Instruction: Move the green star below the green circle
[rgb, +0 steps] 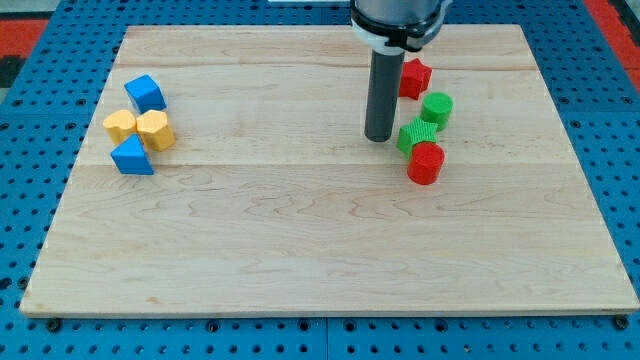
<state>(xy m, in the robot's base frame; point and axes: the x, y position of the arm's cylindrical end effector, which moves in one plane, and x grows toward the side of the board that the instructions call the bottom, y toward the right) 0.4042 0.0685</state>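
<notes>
The green star lies on the wooden board at the view's right, just below and left of the green circle and touching the red circle beneath it. My tip rests on the board just left of the green star, very close to it. A red star sits above the green circle, partly behind my rod.
At the view's left stands a cluster: a blue cube, a yellow heart, a yellow hexagon and a blue triangle. The board is surrounded by blue pegboard.
</notes>
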